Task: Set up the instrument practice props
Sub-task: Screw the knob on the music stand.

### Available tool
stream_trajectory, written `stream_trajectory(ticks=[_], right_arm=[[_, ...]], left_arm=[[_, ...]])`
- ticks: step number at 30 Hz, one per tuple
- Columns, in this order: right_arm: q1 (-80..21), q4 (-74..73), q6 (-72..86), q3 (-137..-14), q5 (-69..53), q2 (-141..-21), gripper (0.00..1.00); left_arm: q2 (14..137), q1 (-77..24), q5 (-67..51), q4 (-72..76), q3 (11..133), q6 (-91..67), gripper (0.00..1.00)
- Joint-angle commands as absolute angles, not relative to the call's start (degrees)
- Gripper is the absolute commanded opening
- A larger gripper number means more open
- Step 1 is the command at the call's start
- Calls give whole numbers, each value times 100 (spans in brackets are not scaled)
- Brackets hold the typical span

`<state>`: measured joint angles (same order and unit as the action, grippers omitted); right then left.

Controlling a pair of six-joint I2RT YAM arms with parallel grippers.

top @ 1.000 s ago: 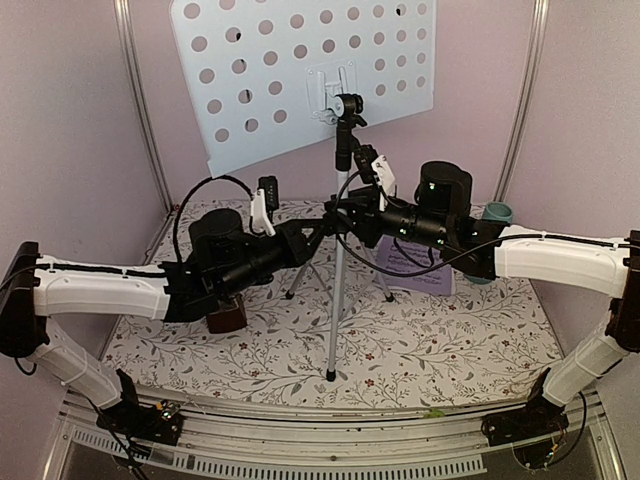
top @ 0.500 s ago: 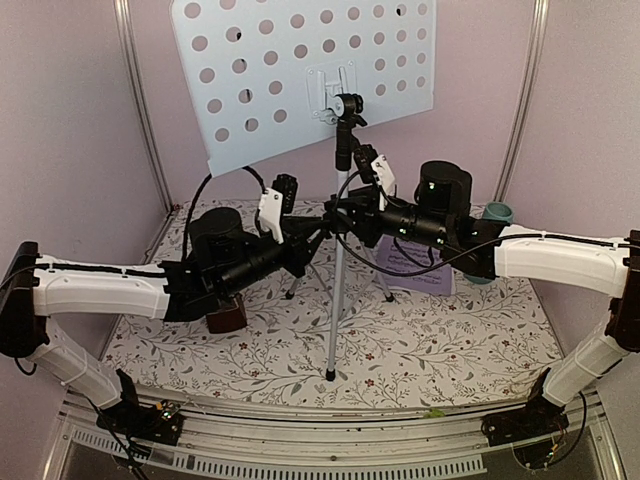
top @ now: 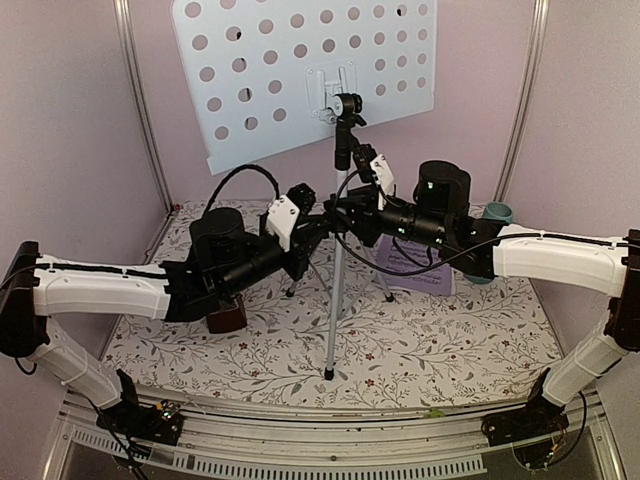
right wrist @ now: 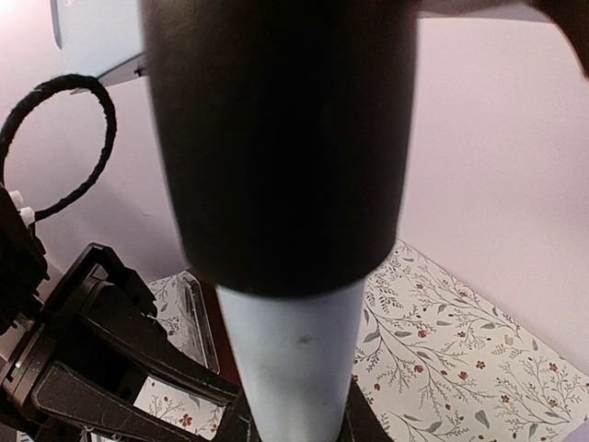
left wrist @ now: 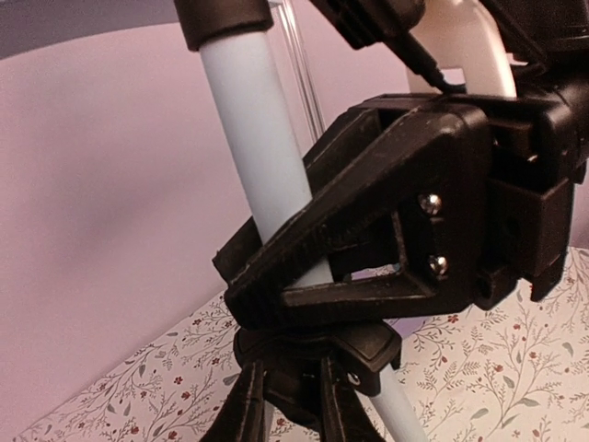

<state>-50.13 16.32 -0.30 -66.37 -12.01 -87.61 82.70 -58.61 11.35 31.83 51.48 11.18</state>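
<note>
At the middle of the flowered table cloth (top: 450, 340), the music stand (top: 300, 70) is upright on its tripod legs (top: 329, 330), its desk high against the back wall. Over the last second the left gripper (top: 318, 228) has rolled about the stand's pole, its white wrist housing swinging in toward the stand, and the near foot has crept slightly. This reads as a fine turn or re-seating of the stand, not a carry. Its black jaws are clenched on the black tripod hub. The right gripper (top: 348, 210) meets the same pole higher up, below a black collar. Its own fingers pinch the pole.

The desk is a flat pale-blue sheet punched with round holes, and the legs are thin silver tubes. Right of the stand lie the sheet-music pages (top: 415, 268), thin and lilac, flat on the cloth. Left of the stand sits the metronome (top: 228, 315), small, dark red-brown, mostly hidden under the left arm.
</note>
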Motion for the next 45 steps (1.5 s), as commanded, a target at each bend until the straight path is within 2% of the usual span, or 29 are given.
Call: stream_trajectory(ticks=[1, 4, 7, 11, 22, 28, 45], right_arm=[[-5189, 399, 105, -6412, -1546, -9222, 0], [-5191, 392, 97, -6417, -1542, -9211, 0], [-5191, 394, 80, -6416, -1541, -9211, 0], [-5186, 386, 64, -6424, -1539, -9205, 0], [-5184, 358, 63, -6426, -1522, -9200, 0], [-5184, 311, 62, -6462, -1528, -9202, 0], [-5184, 262, 63, -6493, -1494, -9193, 0]], left_arm=[[8521, -6002, 460, 2835, 5407, 1553, 9], [8409, -5894, 325, 2841, 5400, 1197, 30], [8277, -5743, 94, 2966, 5342, 702, 37], [8187, -5609, -9, 3054, 5323, 116, 37], [8051, -5295, -470, 3367, 5104, -1395, 26], [7862, -5156, -570, 3550, 4813, -1866, 33], [8003, -4936, -1188, 3465, 4846, -1822, 30]])
